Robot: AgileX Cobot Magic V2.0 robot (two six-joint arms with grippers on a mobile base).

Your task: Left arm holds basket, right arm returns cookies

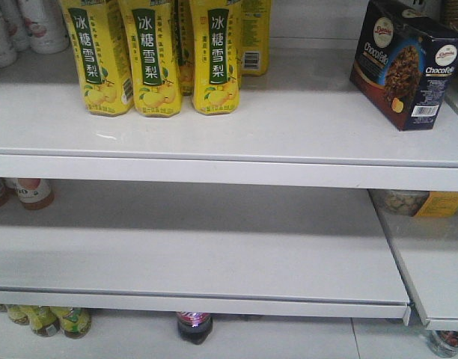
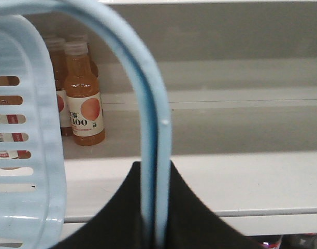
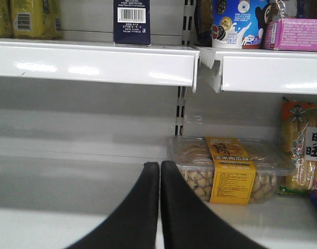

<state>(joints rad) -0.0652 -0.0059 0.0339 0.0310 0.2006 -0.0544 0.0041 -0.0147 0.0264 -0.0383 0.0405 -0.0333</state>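
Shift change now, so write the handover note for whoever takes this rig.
Left gripper: shut on the basket handle, basket hanging by the shelf.
Right gripper: shut, holding nothing, low in front of the lower shelf near the clear snack tub.
Cookies: standing on the top shelf, right end, apart from the yellow drink cartons.
Done: cookies are back on the shelf. Left: apparently nothing but withdrawing.

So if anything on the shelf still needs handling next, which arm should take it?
The right. Its gripper is shut but empty, while the left gripper is clamped on the basket handle. The cookies already stand on the top shelf.
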